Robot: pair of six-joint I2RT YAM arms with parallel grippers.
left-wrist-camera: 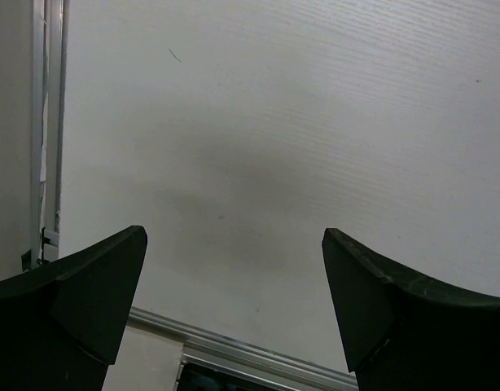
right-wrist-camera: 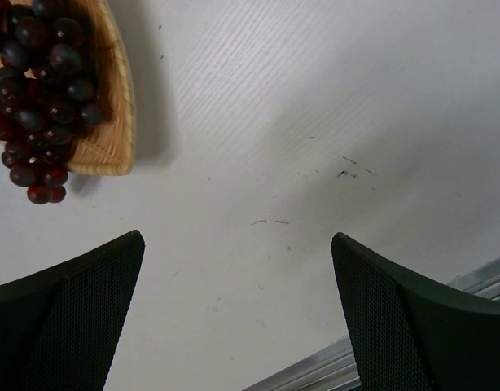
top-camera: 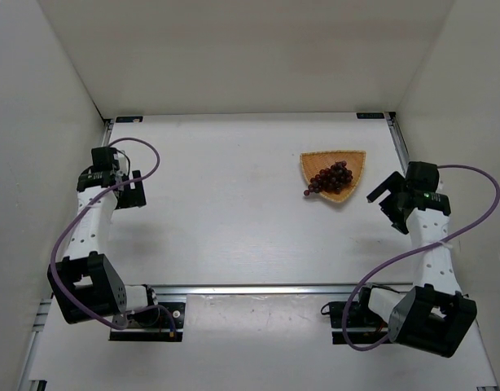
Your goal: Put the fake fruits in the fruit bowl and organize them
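The bunch of dark red-purple grapes [top-camera: 330, 177] lies in the orange-tan woven fruit bowl [top-camera: 353, 160] at the right back of the table, its tip hanging over the bowl's near-left rim. In the right wrist view the grapes [right-wrist-camera: 38, 90] and bowl [right-wrist-camera: 113, 106] sit at the top left, a few berries past the rim. My right gripper [top-camera: 383, 197] is open and empty, just right of the bowl; it also shows in its wrist view [right-wrist-camera: 238, 244]. My left gripper [top-camera: 136, 191] is open and empty at the far left, over bare table [left-wrist-camera: 234, 236].
White walls enclose the table on the left, back and right. A metal rail [top-camera: 258, 288] runs along the near edge between the arm bases, and another rail [top-camera: 396, 138] runs along the right side. Purple cables loop off both arms.
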